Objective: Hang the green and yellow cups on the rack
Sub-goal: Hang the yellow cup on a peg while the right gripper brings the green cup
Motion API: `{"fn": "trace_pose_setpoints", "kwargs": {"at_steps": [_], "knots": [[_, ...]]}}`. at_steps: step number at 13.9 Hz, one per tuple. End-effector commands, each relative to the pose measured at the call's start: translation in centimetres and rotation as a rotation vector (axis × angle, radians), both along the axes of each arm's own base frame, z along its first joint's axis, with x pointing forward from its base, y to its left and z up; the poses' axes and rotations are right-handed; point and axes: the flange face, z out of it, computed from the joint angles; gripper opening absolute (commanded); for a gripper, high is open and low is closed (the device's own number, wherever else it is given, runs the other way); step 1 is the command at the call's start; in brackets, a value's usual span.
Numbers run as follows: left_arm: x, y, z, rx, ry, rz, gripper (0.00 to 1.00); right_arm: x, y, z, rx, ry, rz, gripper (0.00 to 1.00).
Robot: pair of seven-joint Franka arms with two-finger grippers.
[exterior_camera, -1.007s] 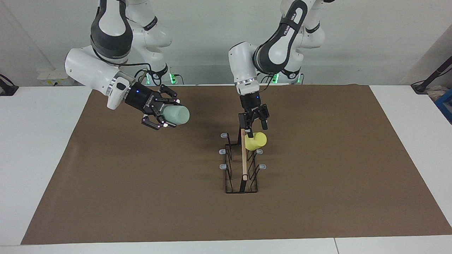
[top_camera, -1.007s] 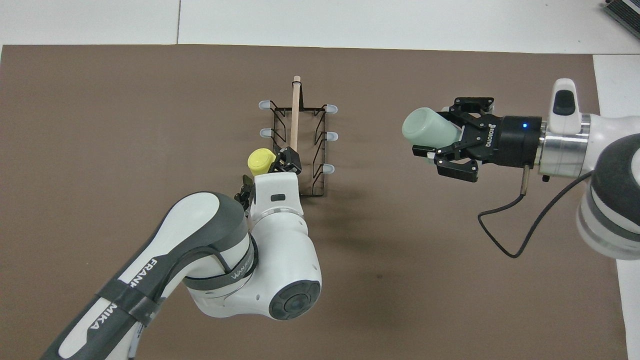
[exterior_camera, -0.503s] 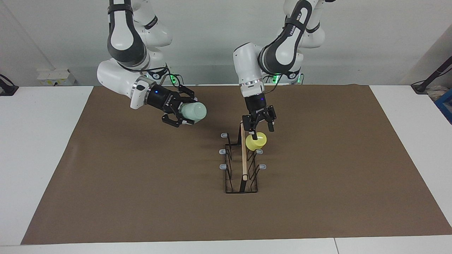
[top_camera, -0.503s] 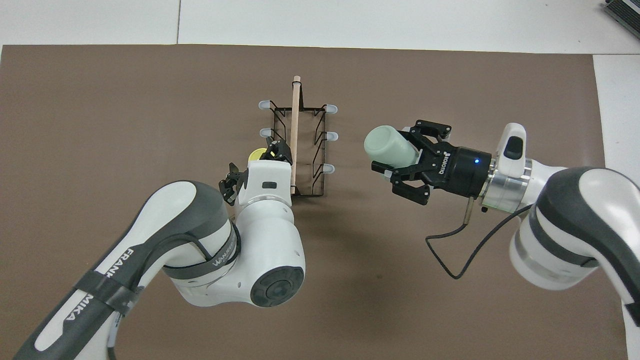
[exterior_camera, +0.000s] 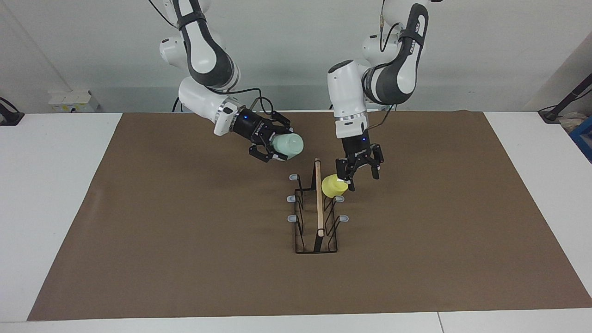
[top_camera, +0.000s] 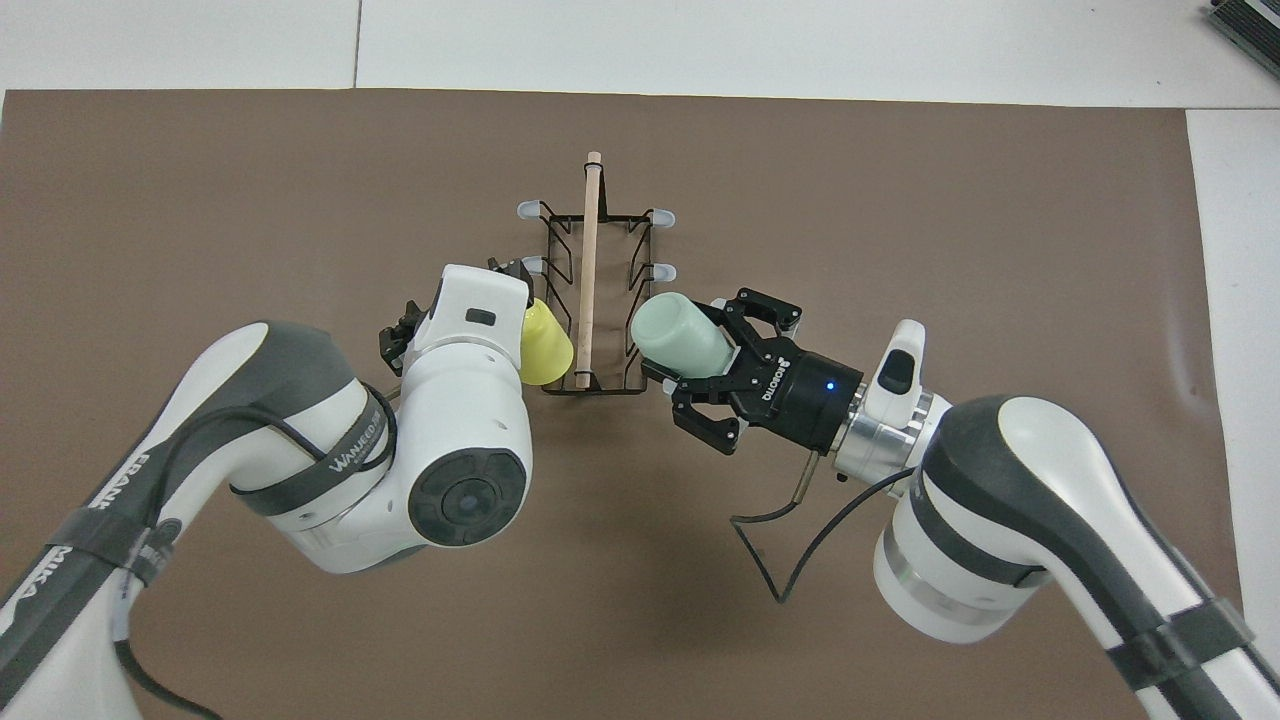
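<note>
The rack [exterior_camera: 318,203] [top_camera: 590,230], black wire with a wooden rod on top, stands mid-mat. The yellow cup [exterior_camera: 334,186] [top_camera: 545,348] hangs tilted on the prong nearest the robots, on the left arm's side. My left gripper [exterior_camera: 360,179] hovers open just beside that cup, toward the left arm's end, with nothing in it; in the overhead view its wrist covers it. The pale green cup [exterior_camera: 287,144] [top_camera: 680,335] lies sideways in my right gripper [exterior_camera: 280,146] [top_camera: 700,345], which is shut on it in the air by the rack's robot-side end, on the right arm's side.
A brown mat [exterior_camera: 185,240] covers most of the white table [exterior_camera: 51,185]. Several grey-tipped prongs [exterior_camera: 292,218] on the rack are bare. A black cable [top_camera: 790,560] loops below my right wrist.
My right arm has carried the green cup across the mat, close up to the rack. My left gripper has drawn off the yellow cup toward the left arm's end; the cup stays on its prong.
</note>
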Motion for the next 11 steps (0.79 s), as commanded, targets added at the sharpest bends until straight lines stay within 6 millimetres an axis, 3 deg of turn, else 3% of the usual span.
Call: {"fn": "trace_pose_setpoints", "kwargs": {"at_steps": [1, 5, 10, 11], "knots": [[0.7, 2.4, 1.9, 0.02, 0.03, -0.049, 1.0, 0.0, 0.7, -2.4, -0.003, -0.009, -0.028, 0.0], [2.0, 6.0, 3.7, 0.038, 0.094, -0.111, 1.0, 1.8, 1.8, -4.0, -0.021, -0.031, -0.019, 0.0], [3.1, 11.1, 5.3, 0.053, 0.172, -0.195, 1.0, 3.7, 2.3, -3.1, -0.064, -0.039, -0.081, 0.0], [3.3, 12.1, 5.5, 0.046, 0.188, -0.21, 1.0, 4.4, 2.4, -3.7, -0.083, -0.031, -0.097, 0.0]]}}
